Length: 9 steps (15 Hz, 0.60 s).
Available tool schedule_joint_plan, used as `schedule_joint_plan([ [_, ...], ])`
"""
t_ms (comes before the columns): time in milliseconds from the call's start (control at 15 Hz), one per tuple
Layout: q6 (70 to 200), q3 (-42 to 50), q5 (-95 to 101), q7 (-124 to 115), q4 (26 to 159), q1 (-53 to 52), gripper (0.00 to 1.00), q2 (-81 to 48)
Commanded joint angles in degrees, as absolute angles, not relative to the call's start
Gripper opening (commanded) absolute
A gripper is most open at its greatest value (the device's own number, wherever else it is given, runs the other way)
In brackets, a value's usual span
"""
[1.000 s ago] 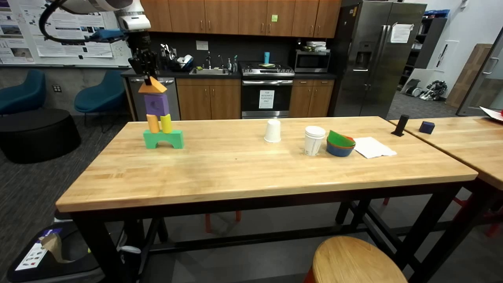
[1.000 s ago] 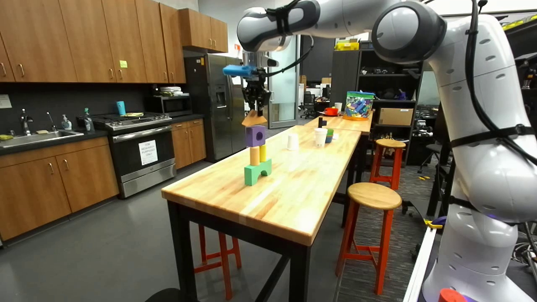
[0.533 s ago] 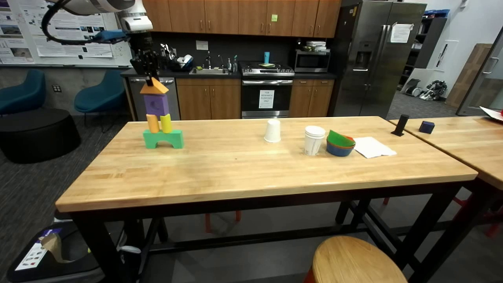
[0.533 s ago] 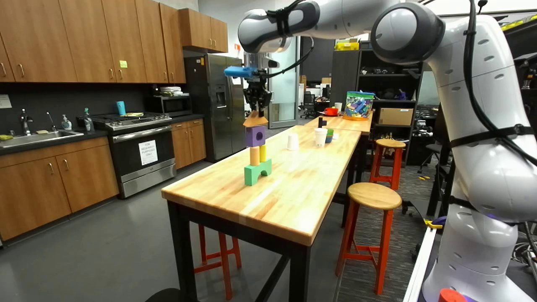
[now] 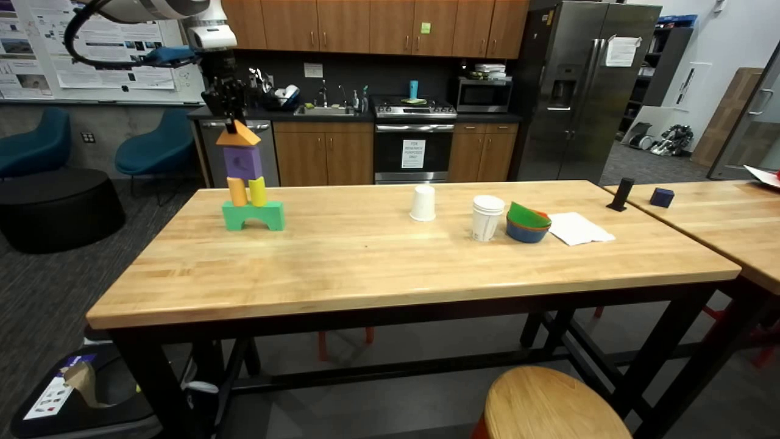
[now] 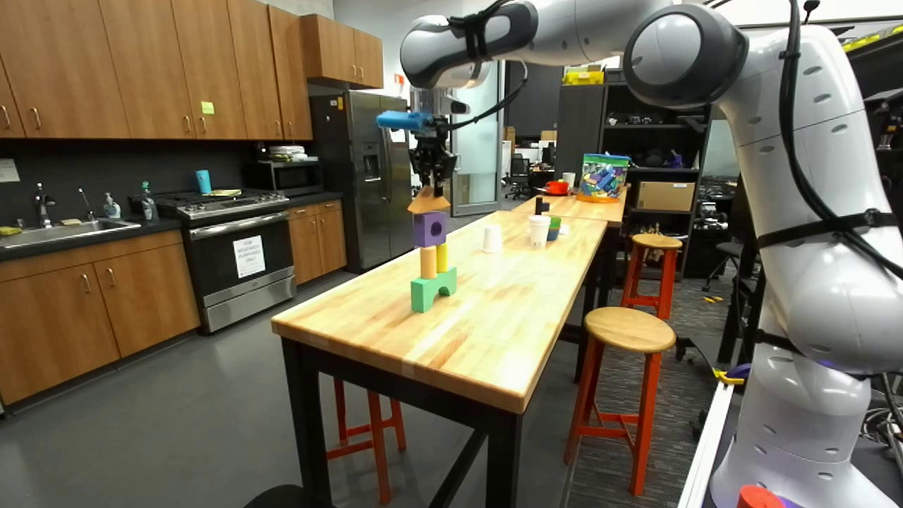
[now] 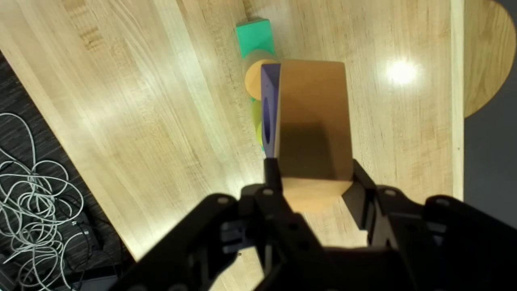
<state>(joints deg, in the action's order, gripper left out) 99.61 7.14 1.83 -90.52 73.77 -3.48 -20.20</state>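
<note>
My gripper (image 7: pixel 313 171) is shut on an orange triangular block (image 7: pixel 315 97), one finger against each side of it. In both exterior views this block (image 5: pixel 238 135) sits right at the top of a purple block (image 5: pixel 242 161) with a round hole. Whether the two touch I cannot tell. Under the purple block stand an orange cylinder (image 5: pixel 237 191) and a yellow cylinder (image 5: pixel 258 191), side by side on a green arch block (image 5: pixel 265 214). From the wrist, the purple block (image 7: pixel 269 81) is mostly hidden beneath the orange one and shows along its left side.
An upturned white cup (image 5: pixel 423 203) stands farther along the wooden table (image 5: pixel 341 268). Beyond it are stacked white cups (image 5: pixel 487 218), nested coloured bowls (image 5: pixel 528 230), a white paper sheet (image 5: pixel 580 229) and a black stand (image 5: pixel 620 194). Stools (image 6: pixel 630 329) flank the table.
The gripper and the orange triangular block have shifted very slightly sideways over the purple block. The grip is unchanged, and the stack below has not moved.
</note>
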Motion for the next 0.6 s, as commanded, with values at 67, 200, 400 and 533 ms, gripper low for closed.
schedule_joint_plan([
  [67,99.0,6.9,-1.1,-90.9,72.3,-2.8,0.16,-20.6],
  [200,99.1,7.0,-1.8,-90.9,72.3,-2.8,0.16,-20.7],
  [400,99.1,7.2,-1.7,-91.1,72.3,-2.8,0.16,-20.7],
  [533,99.1,7.2,-1.6,-91.1,72.3,-2.7,0.16,-20.8],
])
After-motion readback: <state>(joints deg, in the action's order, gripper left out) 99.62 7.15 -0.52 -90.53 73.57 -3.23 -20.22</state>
